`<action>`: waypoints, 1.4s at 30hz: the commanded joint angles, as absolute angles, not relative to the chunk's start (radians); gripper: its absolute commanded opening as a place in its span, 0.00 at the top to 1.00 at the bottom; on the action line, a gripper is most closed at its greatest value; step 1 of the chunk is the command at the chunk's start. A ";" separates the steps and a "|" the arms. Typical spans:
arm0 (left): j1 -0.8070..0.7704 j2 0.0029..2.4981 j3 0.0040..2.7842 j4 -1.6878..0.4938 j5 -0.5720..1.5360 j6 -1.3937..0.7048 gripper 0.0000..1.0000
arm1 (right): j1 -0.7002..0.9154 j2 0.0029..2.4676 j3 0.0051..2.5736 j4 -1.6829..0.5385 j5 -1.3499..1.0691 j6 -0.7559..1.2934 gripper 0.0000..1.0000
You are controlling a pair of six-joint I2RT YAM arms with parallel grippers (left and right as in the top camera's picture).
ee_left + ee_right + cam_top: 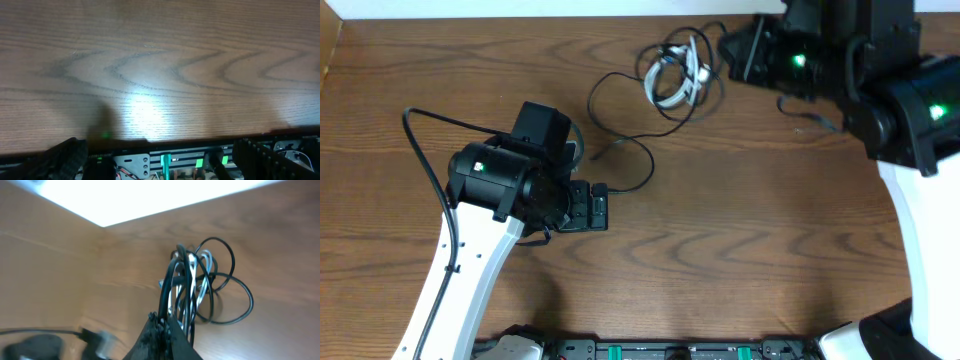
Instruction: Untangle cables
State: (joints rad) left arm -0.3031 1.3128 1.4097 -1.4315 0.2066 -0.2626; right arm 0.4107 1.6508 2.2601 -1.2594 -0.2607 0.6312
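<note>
The cables lie in a tangled bundle (675, 75) at the table's back middle: a white cord (668, 88) coiled among black loops. One long black cable (620, 140) trails forward from it, ending near my left gripper (598, 208). My right gripper (728, 50) is at the bundle's right side. In the right wrist view it (163, 322) is shut on a black cable strand (167, 287), with the white cord (200, 287) and black loops (235, 305) just beyond. My left gripper (165, 162) is open and empty over bare wood.
A thick black wire (420, 150) runs along the left arm. A black rail with green tags (670, 351) lines the table's front edge, also seen in the left wrist view (165, 160). The blurred dark shape at lower left in the right wrist view is the left arm.
</note>
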 commanded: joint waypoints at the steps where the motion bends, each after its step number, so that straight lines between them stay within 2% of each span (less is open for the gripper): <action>1: -0.307 1.313 1.411 -1.431 0.200 -0.268 0.02 | 0.455 1.684 2.192 -1.336 -0.054 0.647 0.98; 5: -0.307 1.313 1.411 -1.431 0.200 -0.268 0.02 | 0.492 1.688 2.067 -1.338 0.072 0.747 0.98; 13: -0.307 1.313 1.411 -1.431 0.200 -0.268 0.02 | 0.530 1.688 1.912 -1.291 0.065 0.756 0.96; 20: -0.307 1.313 1.411 -1.431 0.200 -0.268 0.02 | 0.558 1.688 1.906 -1.234 -0.121 0.679 0.94; 22: -0.307 1.313 1.411 -1.431 0.200 -0.268 0.02 | 0.567 1.688 1.906 -1.222 -0.109 0.669 0.83; 26: -0.307 1.313 1.411 -1.431 0.200 -0.268 0.02 | 0.570 1.688 1.902 -1.230 -0.027 0.653 0.51; 27: -0.307 1.313 1.411 -1.431 0.200 -0.268 0.02 | 0.569 1.688 1.902 -1.231 -0.025 0.653 0.40; 30: -0.307 1.313 1.411 -1.421 0.201 -0.268 0.02 | 0.566 1.688 1.902 -1.232 -0.028 0.632 0.23; 33: -0.307 1.313 1.411 -1.409 0.231 -0.303 0.02 | 0.559 1.688 1.902 -1.251 0.001 0.523 0.01; 37: -0.308 1.313 1.411 -1.380 0.377 -0.323 0.02 | 0.496 1.688 1.902 -1.317 0.087 0.526 0.01; 42: -0.341 1.315 1.399 -1.320 0.408 -0.329 0.02 | 0.389 1.688 1.901 -1.374 0.075 0.526 0.01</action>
State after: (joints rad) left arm -0.3149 1.3128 1.4097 -1.3422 0.3473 -0.3141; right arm 0.4488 1.7027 1.9068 -1.3476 0.0452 0.5491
